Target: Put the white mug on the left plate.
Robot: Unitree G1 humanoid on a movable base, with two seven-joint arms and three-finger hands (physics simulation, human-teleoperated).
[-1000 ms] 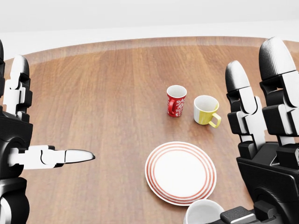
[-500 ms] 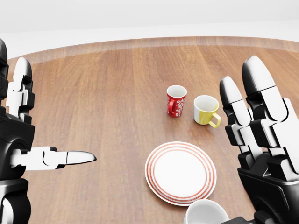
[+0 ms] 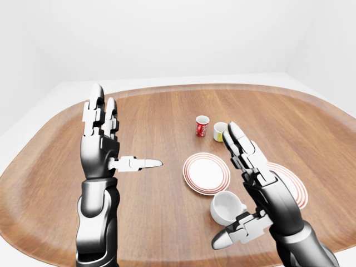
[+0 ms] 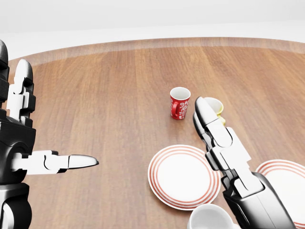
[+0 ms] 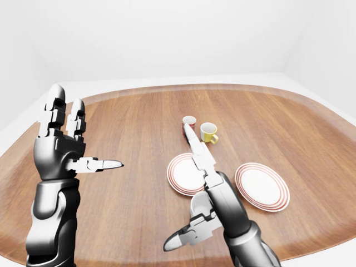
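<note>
- The white mug (image 3: 226,207) stands upright on the wooden surface (image 3: 150,114), near the bottom of the left-eye view, just below and right of the left plate (image 3: 206,173) and off it.
- The left plate, white with red rings, lies flat and bare near the middle of the surface; the right plate (image 5: 262,186), ringed the same way, lies well to its right, best seen in the right-eye view.
- The right hand (image 3: 261,192) reaches out low over the surface with its fingers (image 4: 213,128) stretched straight and close together, gripping nothing; its thumb (image 3: 236,232) juts toward the view's left below the mug, and the palm sits just right of the mug. Whether it touches the mug cannot be told.
- The left hand (image 3: 102,146) is held up at the left of the views, well apart from the crockery, fingers pointing upward and thumb (image 3: 139,163) sticking out toward the plates; it too is empty and open.
- A red patterned mug (image 4: 179,102) and a yellow-and-white mug (image 5: 209,132) stand side by side above the left plate; in the head view, the right hand's fingertips partly cover the yellow one.
</note>
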